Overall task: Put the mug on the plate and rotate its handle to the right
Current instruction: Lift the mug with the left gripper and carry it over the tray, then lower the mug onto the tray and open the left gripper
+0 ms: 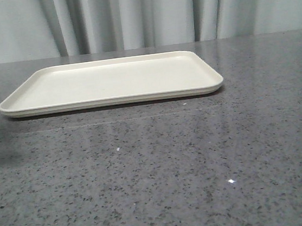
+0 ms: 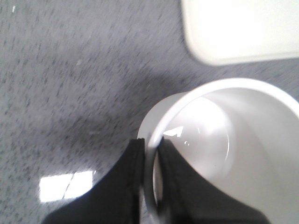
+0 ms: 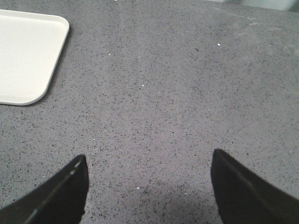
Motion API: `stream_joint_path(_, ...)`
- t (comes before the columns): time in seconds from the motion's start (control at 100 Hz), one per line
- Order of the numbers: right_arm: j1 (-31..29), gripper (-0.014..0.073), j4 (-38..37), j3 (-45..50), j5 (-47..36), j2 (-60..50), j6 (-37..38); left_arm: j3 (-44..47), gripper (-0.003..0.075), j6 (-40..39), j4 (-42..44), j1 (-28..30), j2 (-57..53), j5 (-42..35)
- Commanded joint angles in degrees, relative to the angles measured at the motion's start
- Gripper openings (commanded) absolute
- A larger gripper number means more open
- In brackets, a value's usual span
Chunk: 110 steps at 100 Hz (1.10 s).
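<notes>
Now left gripper (image 2: pixel 152 186) clamped on mug (image 2: pixel 243 154) rim, one finger inside, one outside the white wall; mug off plate (image 2: pixel 238 28), near its rounded corner, over grey speckled table (image 2: pixel 70 70). Handle not visible. Right gripper (image 3: pixel 147 186) spread wide, holding nothing, over bare table beside plate (image 3: pixel 23 56) corner. Front view: plate (image 1: pixel 109 82) lying flat, mug out of frame

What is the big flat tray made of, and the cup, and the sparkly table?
The cream rectangular plate looks like matte plastic: dull, even, with soft rounded corners. The white cylindrical mug seems glazed enamel or ceramic, since its smooth inside gleams; the left gripper pinches its thin rim. The grey speckled table looks like polished stone, with mirror-like reflections.
</notes>
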Motion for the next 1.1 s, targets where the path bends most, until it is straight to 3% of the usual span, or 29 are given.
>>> stream_joint_path(0.0,0.0,0.0547,-0.6,-1.5,-4.5,0.8,-0.6,-4.8,-0.002,0.9,-3.9,0.1,-0.1,-1.9)
stream_joint_path(0.24,0.0,0.0547,-0.6,-1.5,-4.7,0.8,-0.6,-13.3,-0.002,1.3,-7.7,-0.8,6.6,-2.6)
stream_joint_path(0.64,0.0,0.0547,-0.6,-1.5,-4.6,0.8,-0.6,-28.1,-0.002,1.3,-6.4,-14.0,24.2,-5.0)
stream_joint_path(1.09,0.0,0.0547,-0.6,-1.5,-4.6,0.8,-0.6,-41.4,-0.002,1.2,-4.9,-18.8,39.7,-2.2)
